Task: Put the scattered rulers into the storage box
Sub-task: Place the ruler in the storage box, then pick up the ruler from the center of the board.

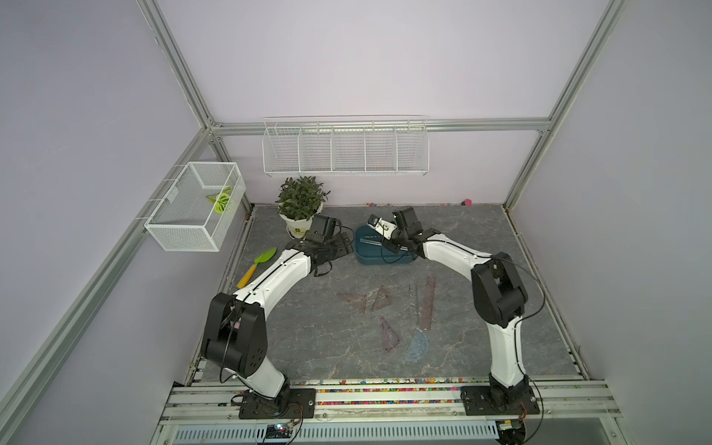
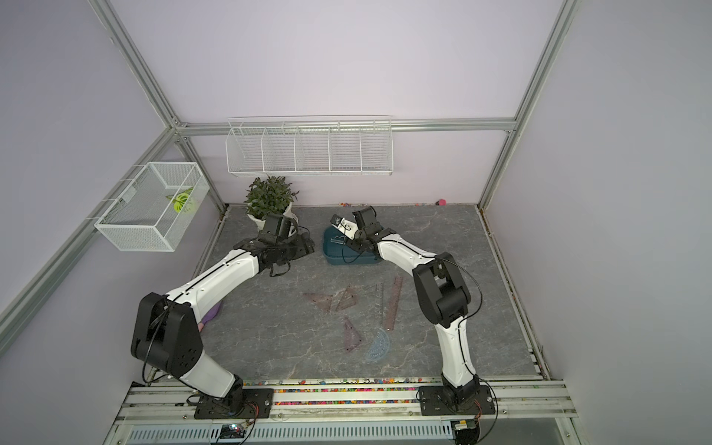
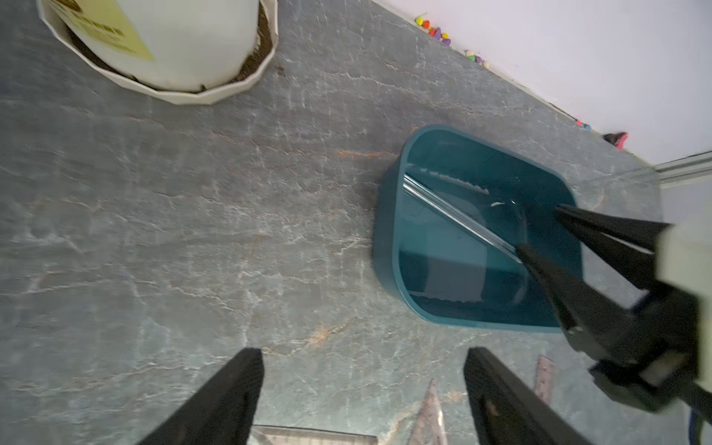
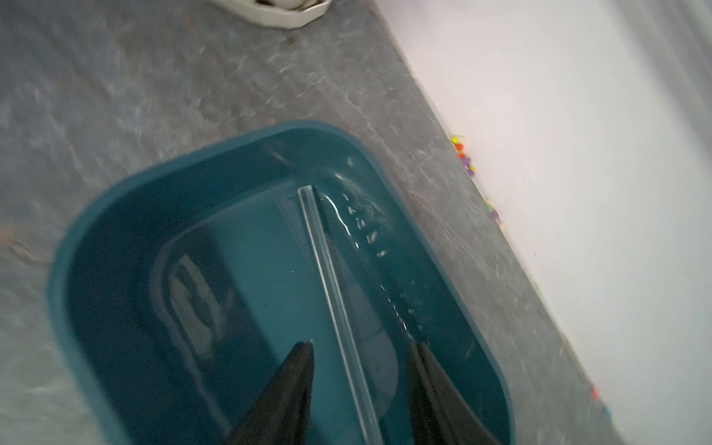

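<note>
The right gripper [image 4: 362,343] is hanging over the storage box [image 3: 383,239] at the far middle of the table. Its jaws are parted and a clear ruler [image 4: 327,277] is lying inside between them, seemingly free. The thing now is lifting straight up without snagging that strip. The left gripper [image 3: 364,350] is hovering left of the box, spread wide and empty, and more rulers [image 1: 427,300] are waiting on the nearer table.
</note>
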Tool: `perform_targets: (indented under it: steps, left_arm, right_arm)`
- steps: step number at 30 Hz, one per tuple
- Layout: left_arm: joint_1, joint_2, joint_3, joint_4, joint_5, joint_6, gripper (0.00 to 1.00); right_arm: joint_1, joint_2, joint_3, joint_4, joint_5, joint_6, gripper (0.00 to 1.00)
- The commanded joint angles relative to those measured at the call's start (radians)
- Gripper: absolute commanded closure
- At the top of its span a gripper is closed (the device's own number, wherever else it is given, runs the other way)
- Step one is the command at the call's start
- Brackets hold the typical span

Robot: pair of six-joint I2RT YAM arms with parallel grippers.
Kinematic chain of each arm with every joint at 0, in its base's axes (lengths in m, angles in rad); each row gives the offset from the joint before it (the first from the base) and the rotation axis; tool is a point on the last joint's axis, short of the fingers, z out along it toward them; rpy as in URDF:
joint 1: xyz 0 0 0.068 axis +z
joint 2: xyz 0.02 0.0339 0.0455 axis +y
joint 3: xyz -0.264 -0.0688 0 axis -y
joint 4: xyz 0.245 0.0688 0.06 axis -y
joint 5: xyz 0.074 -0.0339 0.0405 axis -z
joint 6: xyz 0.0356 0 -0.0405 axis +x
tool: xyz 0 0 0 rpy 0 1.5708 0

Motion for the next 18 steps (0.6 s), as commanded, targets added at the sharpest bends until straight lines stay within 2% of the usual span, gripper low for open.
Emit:
perform_targets:
  steps: [1, 3, 8, 10, 13, 18]
  left_arm:
    - [-0.072, 0.044, 0.040, 0.024, 0.132, 0.020, 0.21]
    - [-0.113, 0.066, 0.043, 0.033, 0.169, 0.023, 0.25]
    - [-0.194, 0.128, 0.045, 0.058, 0.259, 0.001, 0.28]
    - [-0.225, 0.156, 0.052, 0.061, 0.306, 0.002, 0.29]
    - [-0.256, 0.226, 0.051, 0.110, 0.470, -0.024, 0.32]
    - [-0.301, 0.338, 0.121, 0.096, 0.555, -0.024, 0.35]
  right_arm:
    - [0.007, -0.196, 0.012, -0.238, 0.154, 0.450, 0.64]
    - [-0.003, -0.286, -0.072, -0.337, 0.112, 0.588, 0.69]
    - [-0.002, -0.579, -0.499, -0.256, -0.025, 0.791, 0.69]
    - [-0.001, -0.665, -0.637, -0.225, -0.085, 0.824, 0.69]
    - [-0.001, -0.764, -0.826, -0.108, -0.180, 0.854, 0.71]
    - [-0.005, -0.804, -0.961, -0.029, -0.211, 0.910, 0.79]
